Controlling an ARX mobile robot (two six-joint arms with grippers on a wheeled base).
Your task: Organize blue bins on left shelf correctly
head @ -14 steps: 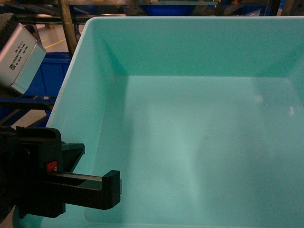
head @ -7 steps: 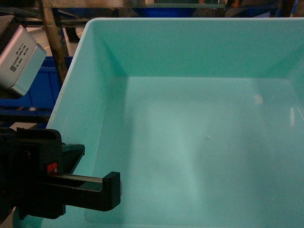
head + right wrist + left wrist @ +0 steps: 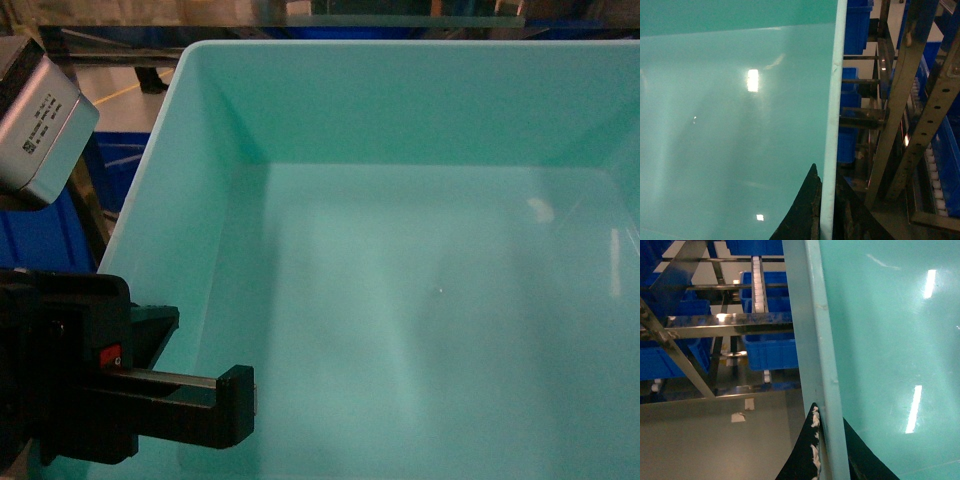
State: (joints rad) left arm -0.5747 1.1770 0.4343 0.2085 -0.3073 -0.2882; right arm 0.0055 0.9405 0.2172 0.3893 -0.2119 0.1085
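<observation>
Steel shelf (image 3: 725, 325) behind gripped turquoise bin (image 3: 420, 280); label print illegible.

Light turquoise all over the bin (image 3: 420, 290), glossy, plain walls, paler rim catching white light streaks. The left gripper (image 3: 236, 402) is matte black with one small red tab. Up in the corner, a silver-grey metal box (image 3: 40, 125) with dark print. Behind, royal-blue bins (image 3: 771, 347) sit among shiny steel shelf rails (image 3: 730, 325), with a strip of white rollers (image 3: 757, 282). The right gripper (image 3: 826, 220) shows black either side of the pale rim.
</observation>
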